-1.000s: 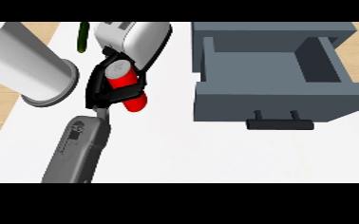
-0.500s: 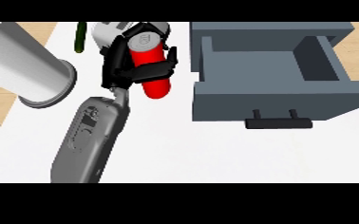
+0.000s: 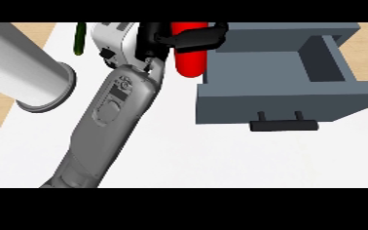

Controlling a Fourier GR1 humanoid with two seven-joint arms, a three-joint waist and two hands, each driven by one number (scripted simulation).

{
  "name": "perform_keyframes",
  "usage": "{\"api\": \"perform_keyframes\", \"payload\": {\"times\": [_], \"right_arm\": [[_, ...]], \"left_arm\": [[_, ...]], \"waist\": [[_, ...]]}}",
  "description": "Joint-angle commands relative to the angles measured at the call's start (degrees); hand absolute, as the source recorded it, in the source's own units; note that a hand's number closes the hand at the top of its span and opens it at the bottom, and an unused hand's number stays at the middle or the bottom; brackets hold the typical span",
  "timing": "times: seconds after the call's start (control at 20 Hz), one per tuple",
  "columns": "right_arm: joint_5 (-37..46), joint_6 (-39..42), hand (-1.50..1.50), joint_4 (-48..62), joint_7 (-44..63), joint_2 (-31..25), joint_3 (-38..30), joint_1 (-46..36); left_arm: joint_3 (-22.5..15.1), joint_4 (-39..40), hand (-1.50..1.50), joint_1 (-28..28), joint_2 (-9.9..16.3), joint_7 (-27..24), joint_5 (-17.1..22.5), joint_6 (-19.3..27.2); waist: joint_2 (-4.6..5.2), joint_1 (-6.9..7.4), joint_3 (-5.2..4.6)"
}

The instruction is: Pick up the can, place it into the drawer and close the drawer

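My fingers point(image 3: 197, 36) are curling around the red can point(image 3: 189, 58), pinching its upper part while the lower end is hanging free below; my left hand point(image 3: 176, 38) is now carrying it just beside the left wall of the open grey drawer point(image 3: 277, 102), having swung it across from the white counter point(image 3: 187, 151) over the past second; the can is lifted and near the rim but not yet over the compartment, so I judge the pick done and the drop still ahead; the drawer's black handle point(image 3: 283, 125) is waiting untouched; my right hand is nowhere in view.
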Motion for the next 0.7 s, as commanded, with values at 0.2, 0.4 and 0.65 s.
{"api": "perform_keyframes", "payload": {"times": [0.2,0.4,0.65], "right_arm": [[4.5,-0.1,-1.50,3.1,-3.7,1.2,3.2,0.1],[1.3,0.5,-1.50,1.0,-1.6,-0.1,0.0,-0.9],[0.4,0.5,-1.50,1.6,0.2,-0.4,0.2,-2.5]], "left_arm": [[-0.2,14.0,1.50,-17.7,0.0,2.3,3.4,5.7],[-0.7,19.7,1.50,-21.8,0.0,0.9,5.4,6.4],[-7.1,27.2,1.50,-24.5,0.0,-3.1,12.4,10.2]], "waist": [[0.21,-0.60,0.03],[0.20,-0.74,0.03],[0.40,-1.65,0.05]]}}
